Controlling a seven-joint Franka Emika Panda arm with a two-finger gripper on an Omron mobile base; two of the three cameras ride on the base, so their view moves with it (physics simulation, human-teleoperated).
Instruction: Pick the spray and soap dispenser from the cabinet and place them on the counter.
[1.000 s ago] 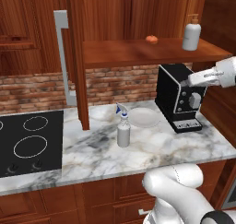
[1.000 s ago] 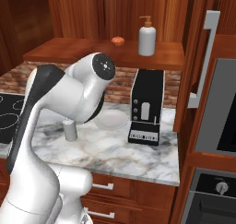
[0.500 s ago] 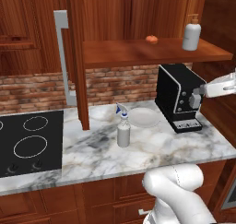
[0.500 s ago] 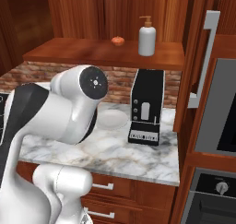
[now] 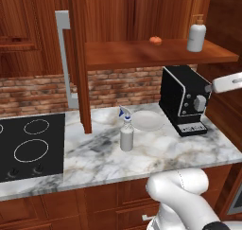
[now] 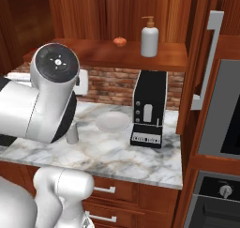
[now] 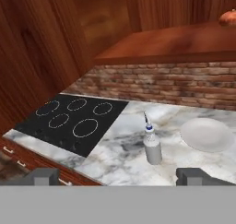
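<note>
Slim grey-white spray bottle with blue trigger (image 5: 126, 134) stands on the veined marble counter (image 5: 156, 155) mid-slab. Squat grey-white soap dispenser with orange pump (image 5: 196, 34) stands upright at the wooden cabinet shelf's (image 5: 142, 53) right end, above the empty gripper (image 7: 117, 174), jaws wide apart.

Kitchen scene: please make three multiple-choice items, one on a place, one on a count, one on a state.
1. Where does the slim grey-white spray bottle with the blue trigger stand?
A. on the wooden cabinet shelf
B. on the veined marble counter, beside the round white plate
C. on the black cooktop

2. How many ring marks does the black cooktop show in the hand view?
A. two
B. three
C. five

3. What is the state of the squat grey-white soap dispenser with the orange pump?
A. upright on the shelf of the reddish-brown cabinet
B. lying on the counter
C. held by the gripper

Answers: 1 B, it stands on marble left of the plate. 2 C, five rings show. 3 A, it stands untouched near a small orange thing.
</note>
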